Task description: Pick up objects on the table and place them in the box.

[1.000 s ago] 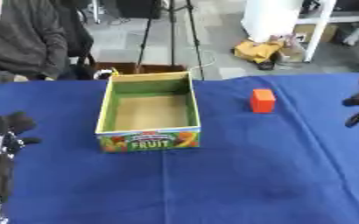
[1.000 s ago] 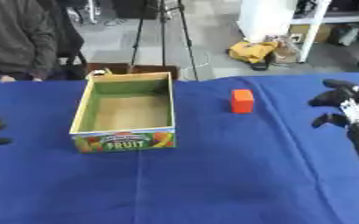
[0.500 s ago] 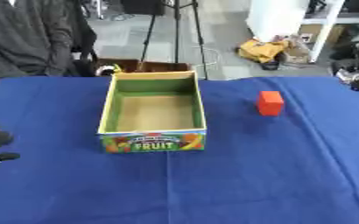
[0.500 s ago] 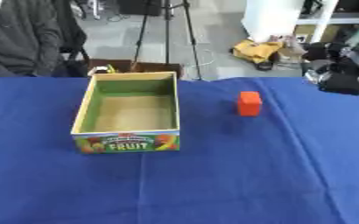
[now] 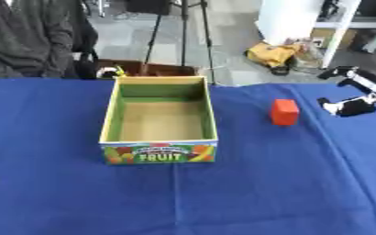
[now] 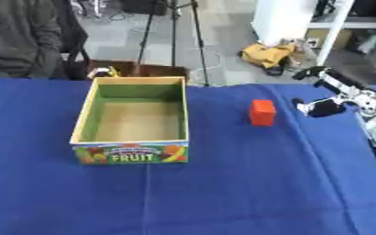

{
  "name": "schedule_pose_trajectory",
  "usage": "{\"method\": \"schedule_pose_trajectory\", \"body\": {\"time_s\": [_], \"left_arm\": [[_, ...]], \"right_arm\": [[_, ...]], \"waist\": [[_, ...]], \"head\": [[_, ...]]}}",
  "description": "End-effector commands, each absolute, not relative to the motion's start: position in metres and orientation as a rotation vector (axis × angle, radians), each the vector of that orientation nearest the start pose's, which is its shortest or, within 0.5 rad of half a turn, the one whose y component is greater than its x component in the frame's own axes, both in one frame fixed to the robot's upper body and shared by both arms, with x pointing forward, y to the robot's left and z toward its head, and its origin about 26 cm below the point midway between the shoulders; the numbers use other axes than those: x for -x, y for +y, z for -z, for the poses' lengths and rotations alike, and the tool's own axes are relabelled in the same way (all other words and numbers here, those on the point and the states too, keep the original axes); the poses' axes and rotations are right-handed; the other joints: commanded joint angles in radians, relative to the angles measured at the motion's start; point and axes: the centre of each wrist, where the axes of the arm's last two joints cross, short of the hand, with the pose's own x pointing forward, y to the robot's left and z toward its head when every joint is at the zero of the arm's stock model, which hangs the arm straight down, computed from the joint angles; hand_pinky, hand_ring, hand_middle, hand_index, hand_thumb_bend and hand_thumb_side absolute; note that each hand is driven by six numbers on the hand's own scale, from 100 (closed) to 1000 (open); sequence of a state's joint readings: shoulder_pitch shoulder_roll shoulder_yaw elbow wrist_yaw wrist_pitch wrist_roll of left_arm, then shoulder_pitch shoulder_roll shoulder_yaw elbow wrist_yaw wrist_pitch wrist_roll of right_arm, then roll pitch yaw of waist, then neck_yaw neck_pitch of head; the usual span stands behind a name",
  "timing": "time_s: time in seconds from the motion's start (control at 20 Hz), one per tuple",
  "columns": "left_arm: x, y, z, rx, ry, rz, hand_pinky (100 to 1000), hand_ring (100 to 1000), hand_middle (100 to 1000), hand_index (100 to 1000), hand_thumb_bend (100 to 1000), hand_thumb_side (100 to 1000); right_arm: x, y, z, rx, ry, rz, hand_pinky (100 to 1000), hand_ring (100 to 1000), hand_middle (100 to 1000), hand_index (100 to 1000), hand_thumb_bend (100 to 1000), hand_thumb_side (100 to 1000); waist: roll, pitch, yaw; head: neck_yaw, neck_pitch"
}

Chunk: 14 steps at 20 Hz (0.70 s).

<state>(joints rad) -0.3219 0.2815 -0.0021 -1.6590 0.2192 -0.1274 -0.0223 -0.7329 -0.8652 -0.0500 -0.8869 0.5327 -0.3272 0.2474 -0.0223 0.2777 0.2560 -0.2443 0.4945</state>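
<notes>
Lab: tripod [image 5: 179, 32], white shelving [image 5: 335, 27], bare floor.

Blue cloth [image 5: 223, 197] fills the lower two-thirds of the frame. Beyond its far edge, grey floor [image 5: 227, 55]. Black tripod legs [image 5: 152, 34] at top centre. White cabinet or pillar [image 5: 291, 20] upper right, yellow bundle [image 5: 273, 54] at its foot, possibly a bag. Shelving [image 6: 367, 32] far upper right. Even, flat lighting.

box [image 6: 131, 124] left on table [image 6: 223, 193], block [image 6: 262, 112] right of it, right hand [image 6: 335, 94] beyond
</notes>
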Motion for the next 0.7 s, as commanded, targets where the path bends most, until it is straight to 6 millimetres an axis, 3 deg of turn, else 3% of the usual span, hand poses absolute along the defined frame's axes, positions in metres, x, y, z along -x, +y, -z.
{"method": "schedule_pose_trajectory", "body": {"time_s": [0.05, 0.3, 0.55, 0.7], "left_arm": [[-0.346, 0.272, -0.135, 0.085, -2.122, 0.198, 622, 756, 676, 806, 750, 811], [-0.347, 0.269, -0.137, 0.107, -2.127, 0.212, 621, 753, 676, 808, 750, 812], [-0.347, 0.268, -0.137, 0.115, -2.129, 0.216, 621, 753, 676, 808, 750, 812], [-0.347, 0.267, -0.137, 0.123, -2.129, 0.223, 620, 751, 674, 809, 751, 813]], "right_arm": [[-0.392, -0.508, -0.248, 1.098, -1.457, -1.069, 837, 959, 820, 862, 232, 164], [-0.397, -0.501, -0.245, 1.063, -1.468, -1.097, 840, 965, 822, 873, 395, 279], [-0.398, -0.499, -0.245, 1.054, -1.474, -1.103, 840, 965, 822, 873, 399, 281], [-0.399, -0.498, -0.246, 1.048, -1.482, -1.107, 839, 972, 829, 878, 445, 306]], "waist": [[0.000, -0.012, 0.005], [0.002, -0.001, 0.023], [0.002, 0.002, 0.029], [0.002, 0.010, 0.042]], "head": [[-0.005, -0.014], [-0.015, -0.009], [-0.019, -0.006], [-0.025, 0.005]]}}
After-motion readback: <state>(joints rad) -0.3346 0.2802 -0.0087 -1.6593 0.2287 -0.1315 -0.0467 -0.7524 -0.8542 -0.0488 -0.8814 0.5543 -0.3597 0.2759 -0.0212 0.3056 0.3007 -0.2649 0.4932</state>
